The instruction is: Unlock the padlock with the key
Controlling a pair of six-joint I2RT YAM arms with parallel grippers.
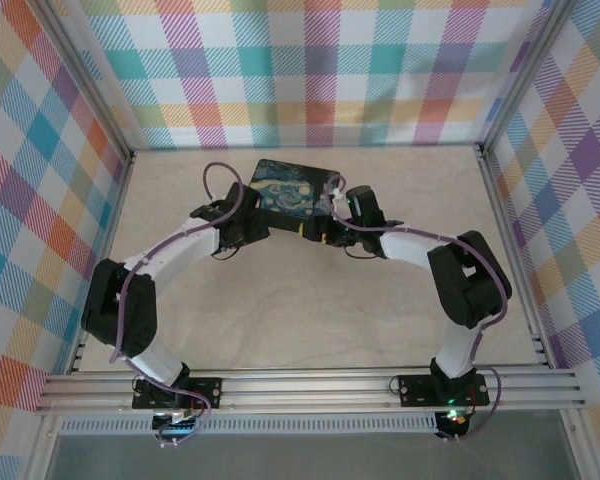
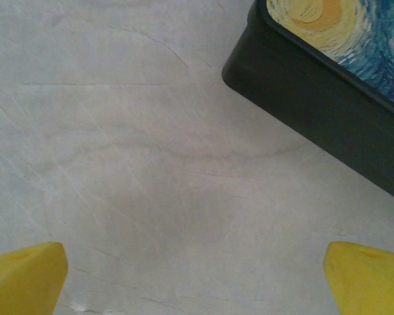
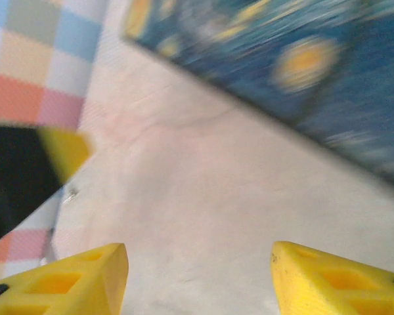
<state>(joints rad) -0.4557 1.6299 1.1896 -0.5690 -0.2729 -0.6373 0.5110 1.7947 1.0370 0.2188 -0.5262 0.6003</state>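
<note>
Both grippers hover low over the pale table in front of the black box with the swirly blue-yellow lid (image 1: pixel 295 190). My left gripper (image 1: pixel 255 232) (image 2: pixel 196 266) is open wide over bare table, the box's corner (image 2: pixel 315 98) up to its right. My right gripper (image 1: pixel 320 233) (image 3: pixel 198 262) is also open, with nothing between its yellow fingers, and the box lid (image 3: pixel 302 72) shows blurred above it. A tiny pale speck (image 3: pixel 69 193) lies on the table beside a black and yellow finger of the left gripper (image 3: pixel 33 167); it is too small to identify. The padlock and the key are out of view.
Plaid walls (image 1: pixel 300 70) close the table in on three sides. An aluminium rail (image 1: pixel 310 385) runs along the near edge, where both arm bases are bolted. The two grippers face each other a short way apart in front of the box.
</note>
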